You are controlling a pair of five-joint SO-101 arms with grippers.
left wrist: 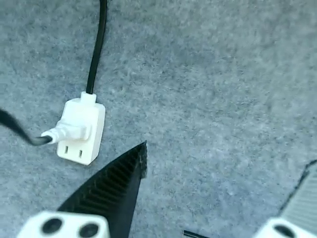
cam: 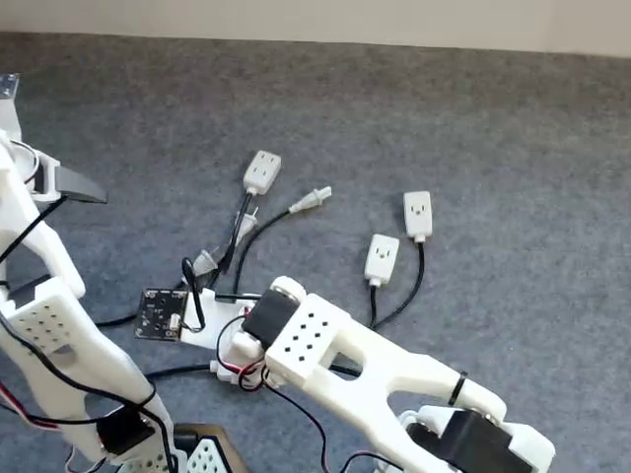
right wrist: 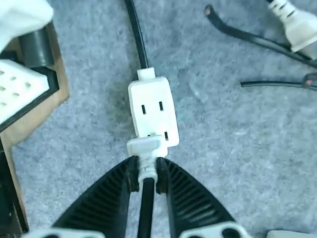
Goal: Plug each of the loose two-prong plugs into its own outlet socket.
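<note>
Between the jaws of the right gripper (right wrist: 147, 174) we clamp the plug (right wrist: 144, 148), touching the outlet (right wrist: 151, 106) just ahead; skewed prongs could shove it away. Our left gripper (left wrist: 225, 161) gapes apart.

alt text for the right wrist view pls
The right gripper pinches a white plug at its cord end, holding it over the pair of slots nearest the gripper on a white outlet block that lies on grey carpet; whether it is fully in cannot be told. A second white plug and loose black cables lie farther off.
</note>
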